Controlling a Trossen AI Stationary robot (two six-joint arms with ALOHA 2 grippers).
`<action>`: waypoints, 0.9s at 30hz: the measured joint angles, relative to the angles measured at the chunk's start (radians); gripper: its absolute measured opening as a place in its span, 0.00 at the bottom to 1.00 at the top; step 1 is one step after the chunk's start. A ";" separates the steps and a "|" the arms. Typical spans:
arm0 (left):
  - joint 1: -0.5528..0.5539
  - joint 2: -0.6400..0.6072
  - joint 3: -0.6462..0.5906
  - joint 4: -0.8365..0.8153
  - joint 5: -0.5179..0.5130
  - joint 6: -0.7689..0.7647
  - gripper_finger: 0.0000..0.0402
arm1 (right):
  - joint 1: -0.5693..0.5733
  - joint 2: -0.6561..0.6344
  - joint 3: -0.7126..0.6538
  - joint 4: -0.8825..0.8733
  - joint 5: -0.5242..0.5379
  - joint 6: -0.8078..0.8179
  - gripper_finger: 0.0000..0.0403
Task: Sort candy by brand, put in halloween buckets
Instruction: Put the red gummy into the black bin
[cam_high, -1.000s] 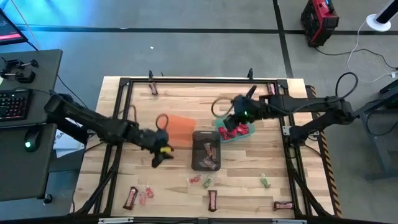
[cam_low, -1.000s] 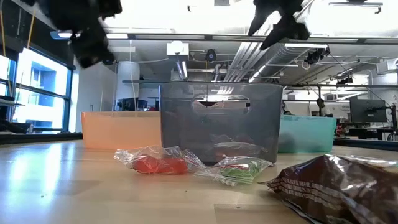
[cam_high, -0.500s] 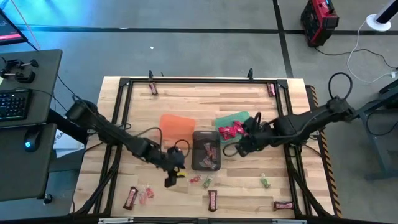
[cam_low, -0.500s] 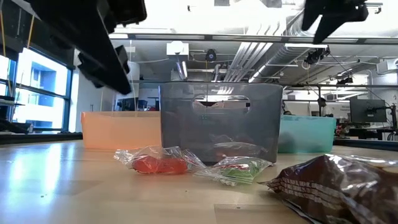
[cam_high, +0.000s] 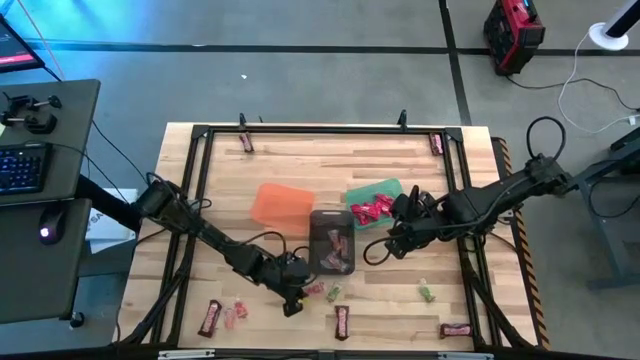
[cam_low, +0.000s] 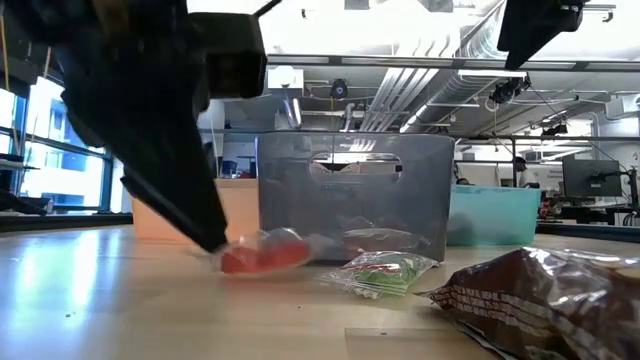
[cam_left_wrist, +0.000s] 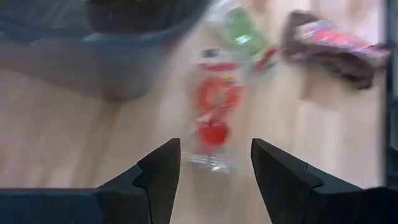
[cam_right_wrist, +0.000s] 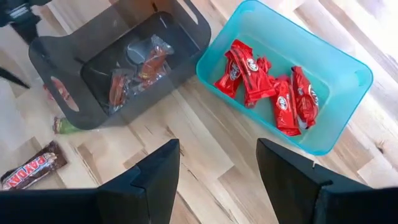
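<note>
Three buckets: translucent orange tub (cam_high: 281, 204), dark grey rectangular bin (cam_high: 331, 241), teal-green tub (cam_right_wrist: 286, 81), in a row mid-table
Left gripper (cam_left_wrist: 211, 167): fingers spread, low over clear-wrapped red candy (cam_left_wrist: 212, 112), just in front of grey bin
Right gripper (cam_right_wrist: 216, 173): fingers apart, empty, above table just in front of teal tub
Teal tub: red-wrapped bars (cam_right_wrist: 264, 84) inside
Grey bin: a few wrapped sweets (cam_right_wrist: 134, 71) inside
Loose: green-wrapped candy (cam_low: 382, 271), brown bar (cam_high: 342, 321) on table

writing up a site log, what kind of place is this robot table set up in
Probably an open robotics lab or workshop. The low view shows exposed ceiling pipes and monitors on benches; the high view shows a bare grey floor and a keyboard desk beside the wooden table.
</note>
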 joint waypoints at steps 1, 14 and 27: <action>0.001 0.004 -0.001 -0.004 -0.003 0.013 0.46 | 0.000 0.000 0.000 -0.001 0.001 0.000 0.51; 0.006 0.006 -0.001 -0.007 0.018 0.104 0.18 | 0.000 0.000 0.000 0.007 0.049 0.054 0.51; -0.028 -0.301 -0.002 -0.314 0.052 0.204 0.00 | 0.000 0.000 0.000 0.014 0.056 0.073 0.51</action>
